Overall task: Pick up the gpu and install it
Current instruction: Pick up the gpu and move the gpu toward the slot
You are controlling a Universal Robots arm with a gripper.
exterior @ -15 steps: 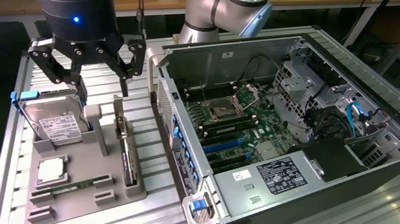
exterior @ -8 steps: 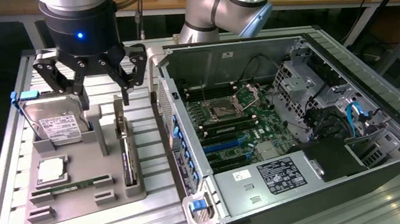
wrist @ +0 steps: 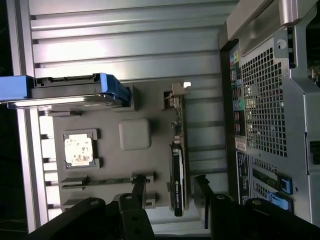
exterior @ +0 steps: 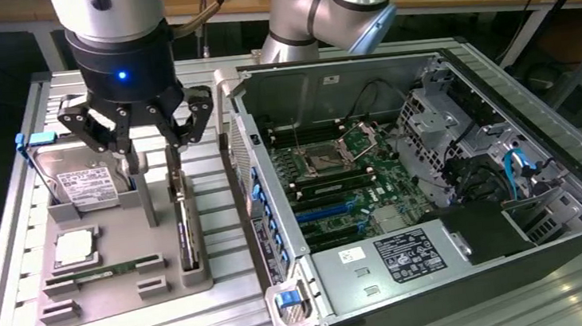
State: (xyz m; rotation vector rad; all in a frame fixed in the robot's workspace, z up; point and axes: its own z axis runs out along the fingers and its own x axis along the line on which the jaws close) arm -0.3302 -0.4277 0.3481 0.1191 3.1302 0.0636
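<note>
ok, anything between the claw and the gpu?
Nothing visible. The open claw hangs over the tray, and in the wrist view the card, standing on edge in its slot, lies between the two fingers with bare gaps either side. The hard drive and processor sit off to the side.

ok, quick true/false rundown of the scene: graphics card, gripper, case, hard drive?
1. The graphics card stands on edge in a slot of the gray tray. True.
2. The gripper is shut on the card. False: its jaws are open, and in the wrist view a finger sits on each side of the card.
3. The computer case lies with its side open, motherboard exposed. True.
4. The hard drive is mounted inside the case. False: it sits in the tray, outside the case.
</note>
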